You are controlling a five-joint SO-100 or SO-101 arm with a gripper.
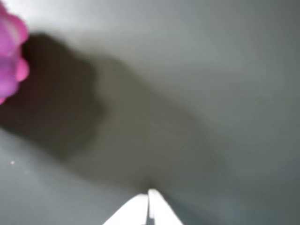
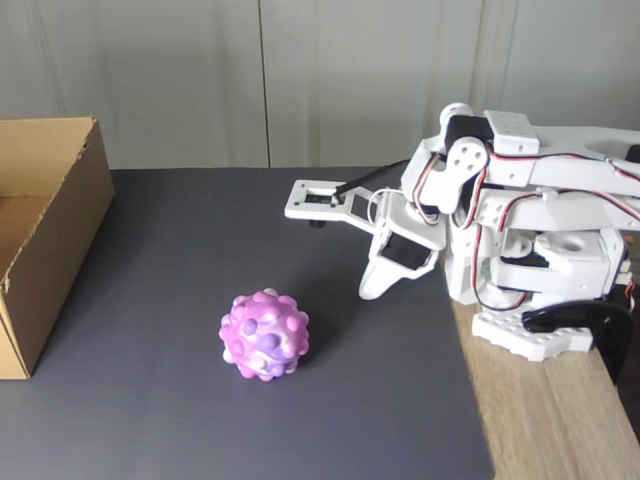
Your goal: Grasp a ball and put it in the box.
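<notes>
1. Where the dark grey mat (image 2: 180,420) covers most of the wooden table (image 2: 545,420), it carries every task thing; bare wood shows along the table's right edge in the fixed view.
2. Folded low on itself, the white arm (image 2: 530,215) sits on its base at that right edge, its upper links lying nearly level and its wrist bent down toward the mat.
3. At the mat's left edge stands the box (image 2: 50,240), brown cardboard with an open top, partly cut off by the picture's edge.
4. The ball (image 2: 265,335) rests on the mat between box and arm, toward the front edge, well apart from both; in the wrist view it peeks in at the upper left, blurred, with a dark shadow beside it.
5. The gripper (image 2: 370,290) points down with its tip touching or just above the mat, right of the ball and apart from it.
6. In the wrist view the two white fingers (image 1: 133,213) meet at their tips: the jaws are closed and hold nothing.
</notes>
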